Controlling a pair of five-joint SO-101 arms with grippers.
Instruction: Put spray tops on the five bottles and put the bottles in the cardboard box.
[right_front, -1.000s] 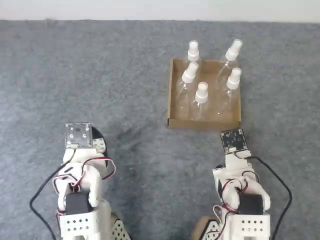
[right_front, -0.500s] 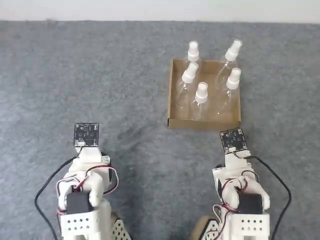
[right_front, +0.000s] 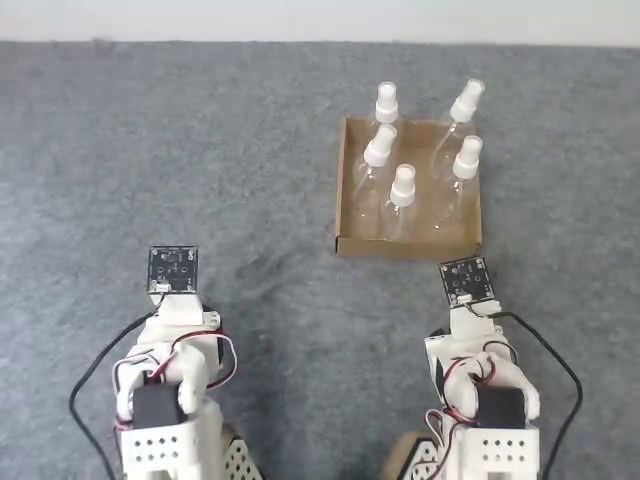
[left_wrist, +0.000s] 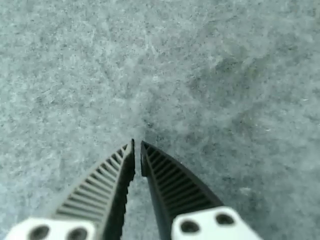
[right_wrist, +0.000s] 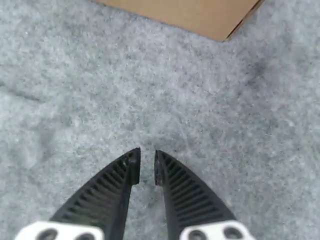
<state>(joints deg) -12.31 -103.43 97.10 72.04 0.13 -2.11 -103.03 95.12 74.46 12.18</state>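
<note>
high view and both wrist views, one moment. the cardboard box is seen on the grey mat, at the far right part of the table. five clear bottles are stood upright inside it: two at the back, two in the middle row, and one nearest the front wall. a white spray top is carried by each bottle, and the tops of the back pair are seen over the far wall of the box.

the right arm is placed just short of the box's near right corner, and the left arm is placed well apart from the box, at the near left of the table. in the right wrist view the right gripper is shown over bare mat, its jaws drawn to a narrow slit with nothing held between them. a corner of the cardboard box is seen beyond the fingertips, apart from them, with a strip of mat between. in the left wrist view the left gripper is shown low over the mat, its jaws brought almost together at the tips and nothing gripped. neither the box nor any bottle is touched by either gripper.
</note>
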